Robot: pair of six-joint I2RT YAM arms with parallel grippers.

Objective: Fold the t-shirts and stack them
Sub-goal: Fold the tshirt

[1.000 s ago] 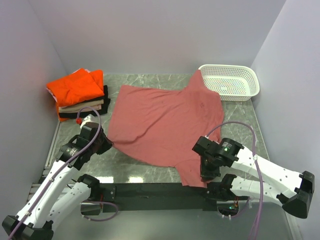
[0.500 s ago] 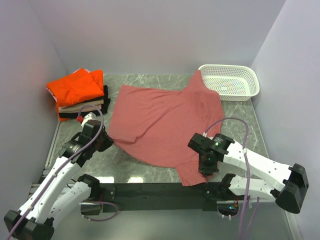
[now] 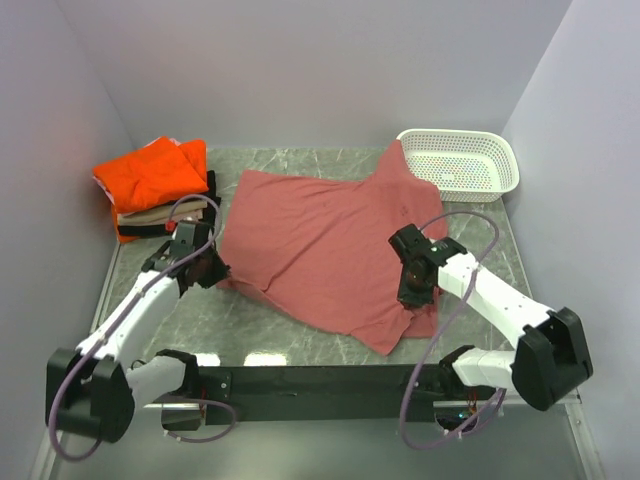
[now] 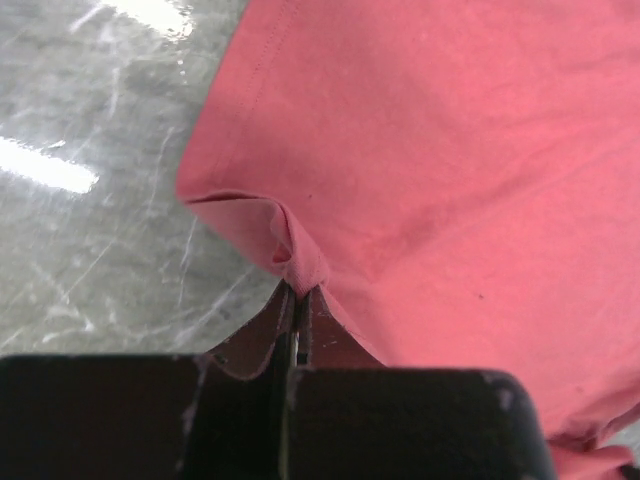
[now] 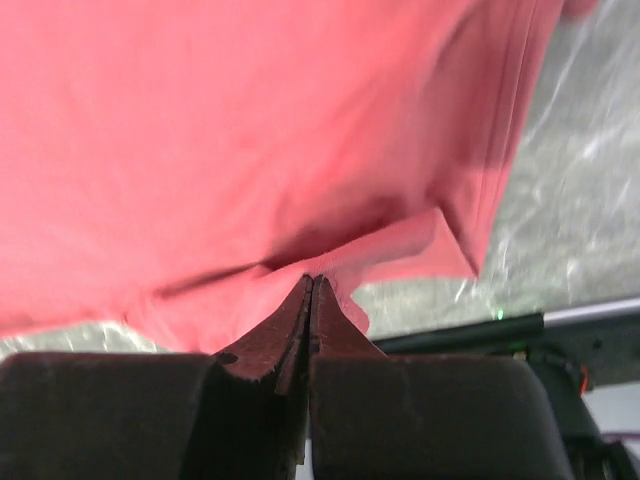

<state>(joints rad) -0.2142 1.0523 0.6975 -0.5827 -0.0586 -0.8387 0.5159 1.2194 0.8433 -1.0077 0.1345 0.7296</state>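
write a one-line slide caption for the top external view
Left gripper and right gripper pinch the salmon t-shirt at its near edge; folded shirts stacked far left, white basket far right.

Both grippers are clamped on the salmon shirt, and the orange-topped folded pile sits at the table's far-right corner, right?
One slip: the top external view shows the folded pile at the far-left corner; the white basket holds the far right. The left gripper and right gripper are indeed clamped on the salmon shirt.

Both arms stretch forward, left tool [image 3: 205,268] and right tool [image 3: 413,295] angled down, jaws pinched closed.
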